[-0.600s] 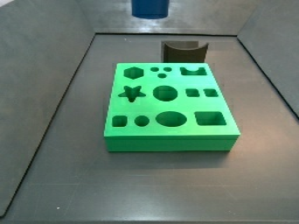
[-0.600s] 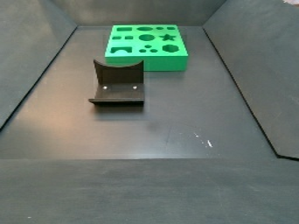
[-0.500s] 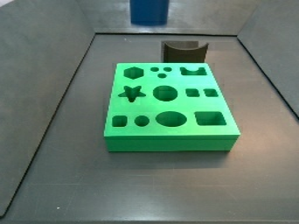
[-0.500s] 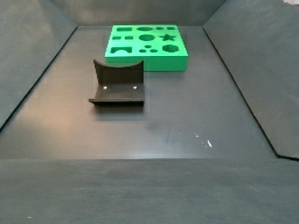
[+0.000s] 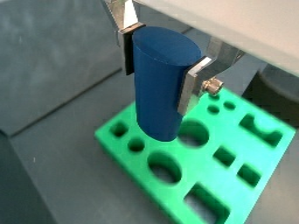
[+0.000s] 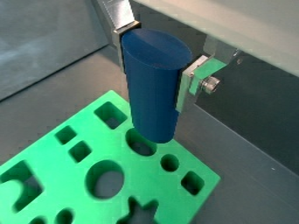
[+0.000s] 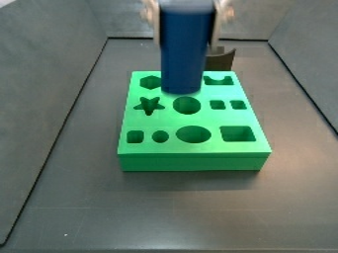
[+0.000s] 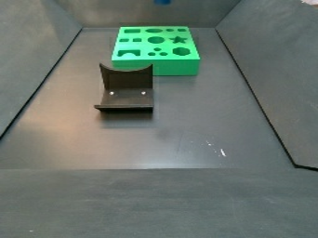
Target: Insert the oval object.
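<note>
The oval object point(image 7: 184, 54), a smooth blue upright peg, sits between my gripper's point(image 7: 185, 10) silver fingers point(image 5: 195, 80). The gripper is shut on it, clamping near its upper end, as both wrist views show point(image 6: 152, 83). The peg hangs over the green block point(image 7: 192, 160), which has several shaped holes; its oval hole point(image 7: 193, 133) is near the front edge. In a side view the peg's lower end lies over the block's far half. The block also shows in both wrist views point(image 5: 278, 166) point(image 6: 47, 162) and in a side view point(image 8: 158, 61). I cannot tell whether the peg touches the block.
The dark fixture point(image 8: 125, 88) stands on the dark floor, apart from the block; in a side view it is partly hidden behind the peg point(image 7: 220, 59). Sloped grey walls point(image 8: 37, 84) enclose the floor.
The gripper with the blue peg has come down from the top edge of a side view and now hangs over the green block. The block and fixture have not moved.
</note>
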